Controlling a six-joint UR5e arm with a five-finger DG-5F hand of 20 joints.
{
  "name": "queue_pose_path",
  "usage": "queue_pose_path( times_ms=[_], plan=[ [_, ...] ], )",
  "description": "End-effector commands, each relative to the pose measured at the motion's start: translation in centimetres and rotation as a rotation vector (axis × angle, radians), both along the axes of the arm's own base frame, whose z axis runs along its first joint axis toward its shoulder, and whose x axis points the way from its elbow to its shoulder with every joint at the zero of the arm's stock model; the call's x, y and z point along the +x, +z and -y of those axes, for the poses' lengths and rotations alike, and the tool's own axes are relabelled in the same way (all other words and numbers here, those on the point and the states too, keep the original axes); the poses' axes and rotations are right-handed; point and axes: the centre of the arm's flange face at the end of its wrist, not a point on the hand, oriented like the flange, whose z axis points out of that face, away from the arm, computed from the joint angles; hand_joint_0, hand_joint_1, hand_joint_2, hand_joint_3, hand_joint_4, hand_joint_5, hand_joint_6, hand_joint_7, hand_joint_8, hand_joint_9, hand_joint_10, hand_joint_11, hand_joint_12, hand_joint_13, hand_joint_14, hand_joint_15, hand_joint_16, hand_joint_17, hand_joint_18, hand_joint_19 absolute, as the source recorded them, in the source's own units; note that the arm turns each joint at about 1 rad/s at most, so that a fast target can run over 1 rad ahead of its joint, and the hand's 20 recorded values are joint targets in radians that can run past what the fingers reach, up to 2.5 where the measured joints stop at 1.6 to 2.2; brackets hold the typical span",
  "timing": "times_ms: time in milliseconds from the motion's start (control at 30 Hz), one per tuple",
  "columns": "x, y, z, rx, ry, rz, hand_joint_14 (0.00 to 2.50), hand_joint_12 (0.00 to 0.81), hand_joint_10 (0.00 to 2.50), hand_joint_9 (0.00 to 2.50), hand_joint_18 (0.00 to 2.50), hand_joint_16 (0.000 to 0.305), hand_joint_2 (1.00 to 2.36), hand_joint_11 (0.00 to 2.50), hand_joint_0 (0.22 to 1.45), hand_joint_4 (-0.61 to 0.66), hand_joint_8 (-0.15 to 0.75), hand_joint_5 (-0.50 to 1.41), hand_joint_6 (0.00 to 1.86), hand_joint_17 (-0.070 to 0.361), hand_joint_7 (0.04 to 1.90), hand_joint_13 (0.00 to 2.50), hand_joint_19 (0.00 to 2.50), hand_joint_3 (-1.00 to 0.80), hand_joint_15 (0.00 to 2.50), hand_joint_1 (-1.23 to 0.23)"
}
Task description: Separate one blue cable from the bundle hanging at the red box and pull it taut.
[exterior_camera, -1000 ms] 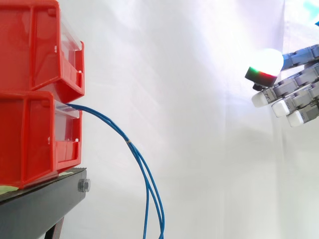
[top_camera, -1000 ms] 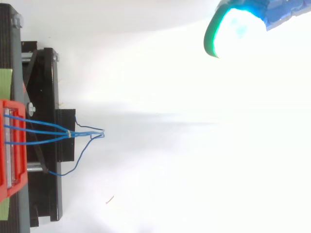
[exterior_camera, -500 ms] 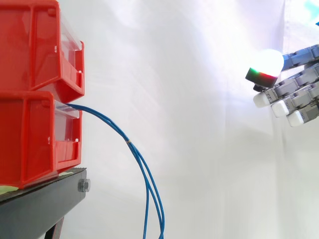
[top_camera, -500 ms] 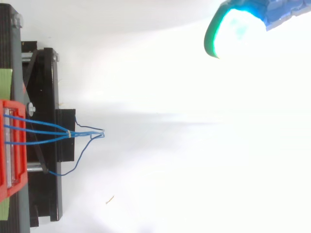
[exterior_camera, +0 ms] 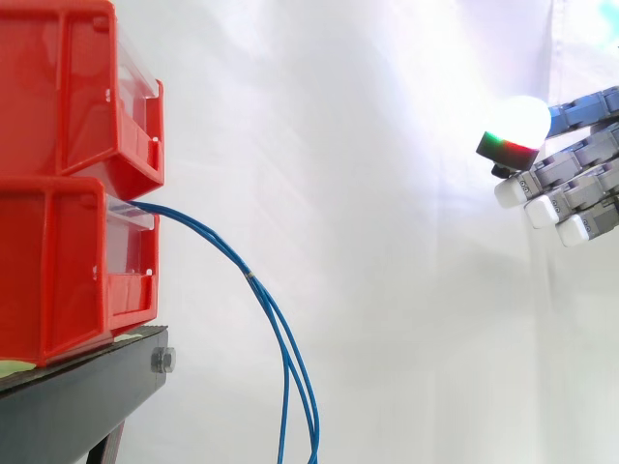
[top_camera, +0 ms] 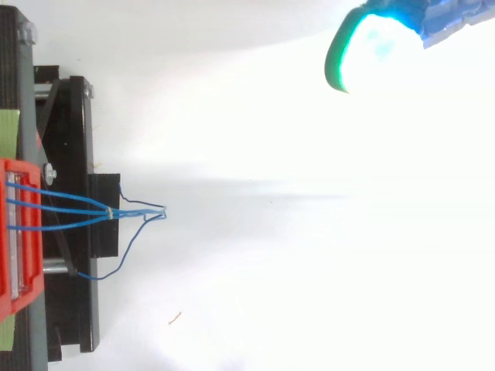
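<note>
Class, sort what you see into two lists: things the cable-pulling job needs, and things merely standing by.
Job: blue cable bundle; lower red bin it hangs from; hand.
Standing by: upper red bin; black stand; white curtain.

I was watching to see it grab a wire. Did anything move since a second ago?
Hardly anything. The hand stayed near the right edge of the side view, away from the blue cables. It took hold of nothing. The cables still hang slack from the lower red bin, and the black stand stayed put.
</note>
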Motion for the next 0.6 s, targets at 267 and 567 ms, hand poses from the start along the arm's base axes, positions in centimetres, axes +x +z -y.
queue_pose_path(
  times_ms=[267,567],
  plan=[
    [0.00,0.00,0.00,0.000,0.000,0.000,0.00,0.378,0.00,0.40,0.36,0.063,1.00,0.18,0.48,0.18,0.274,-0.23,0.50,0.143,0.75,0.40,0.22,-0.50,0.13,-0.50],
    [-0.14,-0.03,0.35,0.000,-0.006,-0.003,0.00,0.369,0.01,0.45,0.35,0.061,1.00,0.20,0.50,0.20,0.279,-0.22,0.50,0.137,0.75,0.40,0.22,-0.50,0.14,-0.52]
  ],
)
